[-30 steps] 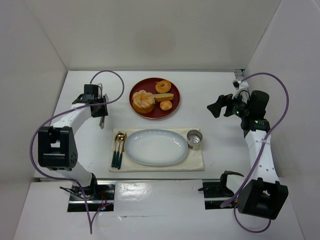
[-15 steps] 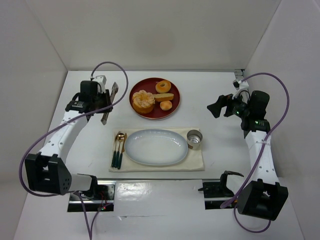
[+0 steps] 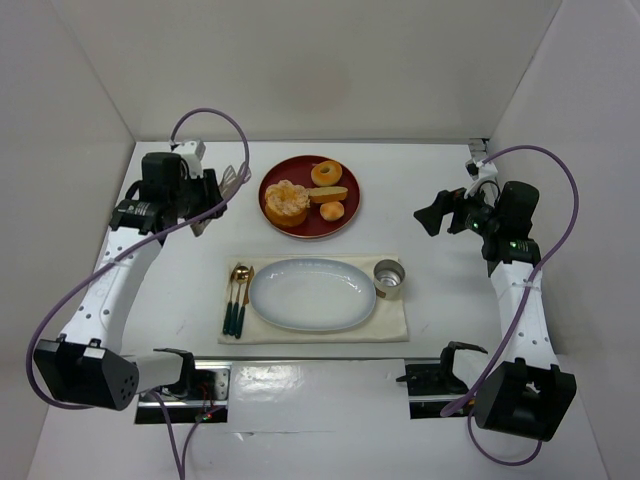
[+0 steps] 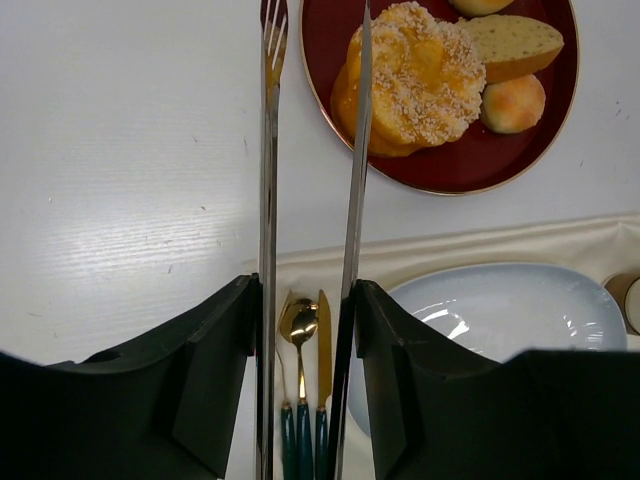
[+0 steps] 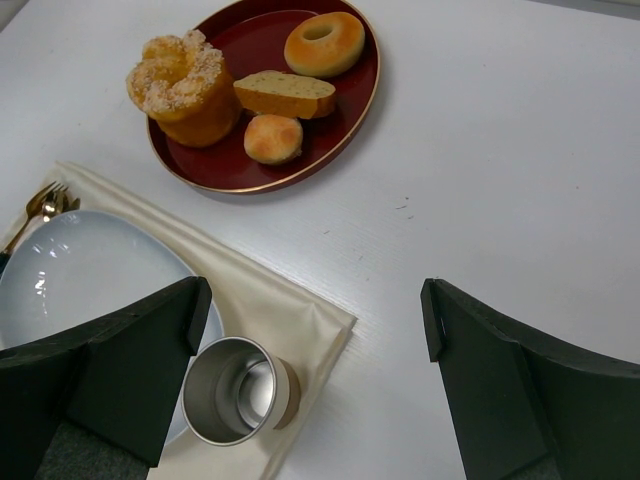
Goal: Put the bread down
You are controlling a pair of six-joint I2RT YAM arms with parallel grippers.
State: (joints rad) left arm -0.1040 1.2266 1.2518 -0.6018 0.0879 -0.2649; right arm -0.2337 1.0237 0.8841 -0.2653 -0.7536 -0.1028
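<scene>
The bread (image 3: pixel 287 203) is a lumpy golden bun with a pale crumbly top, at the left of the red plate (image 3: pixel 310 235). My left gripper (image 3: pixel 203 197) is shut on a pair of metal tongs (image 3: pixel 230 183), whose tips point at the plate's left edge. In the left wrist view the gripper (image 4: pixel 305 290) presses both blades of the tongs (image 4: pixel 268 150); they stand apart, the right one across the left side of the bread (image 4: pixel 415 75), the fork-ended one over bare table. My right gripper (image 3: pixel 435 215) hangs open at the right, in its own view (image 5: pixel 315 295) above the table beside the cup.
On the red plate (image 5: pixel 230 175) also lie a ring doughnut (image 5: pixel 323 42), a bread slice (image 5: pixel 285 92) and a small bun (image 5: pixel 273 138). A pale blue oval plate (image 3: pixel 312 294), a metal cup (image 3: pixel 389 279) and gold cutlery (image 3: pixel 238 295) rest on a cream cloth (image 3: pixel 395 320). White walls enclose the table.
My left arm has stretched out and swung the tongs from pointing to the back of the table to pointing further right, toward the red plate. The tong blades stand wider apart. The right arm has not moved.
</scene>
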